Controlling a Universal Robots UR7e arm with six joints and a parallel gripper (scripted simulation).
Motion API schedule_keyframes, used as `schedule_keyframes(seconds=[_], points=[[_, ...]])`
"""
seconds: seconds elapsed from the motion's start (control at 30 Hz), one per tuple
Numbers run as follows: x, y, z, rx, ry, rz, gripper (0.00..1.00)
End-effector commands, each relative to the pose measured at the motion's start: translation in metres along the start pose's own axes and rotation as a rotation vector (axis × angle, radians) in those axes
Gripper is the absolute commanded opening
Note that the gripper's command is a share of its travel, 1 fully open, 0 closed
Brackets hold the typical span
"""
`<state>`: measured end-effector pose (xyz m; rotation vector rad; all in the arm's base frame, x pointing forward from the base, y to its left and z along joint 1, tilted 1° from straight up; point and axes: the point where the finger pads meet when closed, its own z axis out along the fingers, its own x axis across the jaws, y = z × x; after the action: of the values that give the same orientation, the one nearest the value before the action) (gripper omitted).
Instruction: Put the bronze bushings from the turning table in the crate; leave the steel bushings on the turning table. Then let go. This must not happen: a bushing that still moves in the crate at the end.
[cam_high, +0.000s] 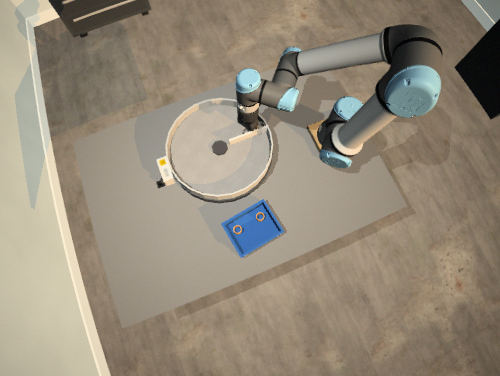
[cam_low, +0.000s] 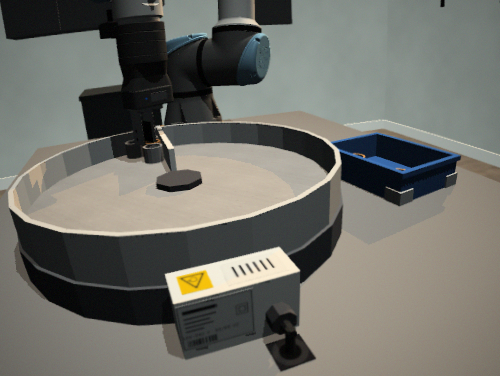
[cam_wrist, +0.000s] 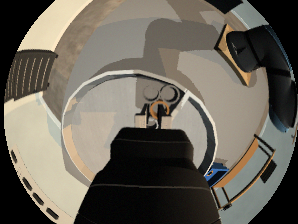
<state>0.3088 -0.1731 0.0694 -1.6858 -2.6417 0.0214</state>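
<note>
The turning table (cam_high: 219, 148) (cam_low: 178, 180) is a round walled tray with a dark hub and a pale divider bar (cam_low: 167, 147). Next to the bar at the far rim stand three bushings: two dark steel ones (cam_low: 132, 148) and one with a bronze top (cam_low: 152, 152). My gripper (cam_low: 148, 136) is lowered straight over the bronze one, with its fingers partly open and nothing gripped. In the wrist view the bronze bushing (cam_wrist: 158, 107) shows between the fingertips. The blue crate (cam_high: 253, 227) holds two bronze bushings (cam_high: 238, 229) (cam_high: 260, 216).
A control box (cam_low: 232, 300) with a yellow warning label sits against the table's near side. The crate (cam_low: 395, 162) stands on the grey mat to the right of the turning table. The arm's base (cam_high: 332, 135) is beyond the table.
</note>
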Motion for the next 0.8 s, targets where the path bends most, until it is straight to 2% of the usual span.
schedule_keyframes(seconds=[0.0, 0.77], points=[[-0.0005, 0.0002, 0.0008, -0.001, -0.002, 0.0, 0.4], [-0.0006, 0.0002, 0.0076, -0.001, -0.002, 0.0, 0.4]])
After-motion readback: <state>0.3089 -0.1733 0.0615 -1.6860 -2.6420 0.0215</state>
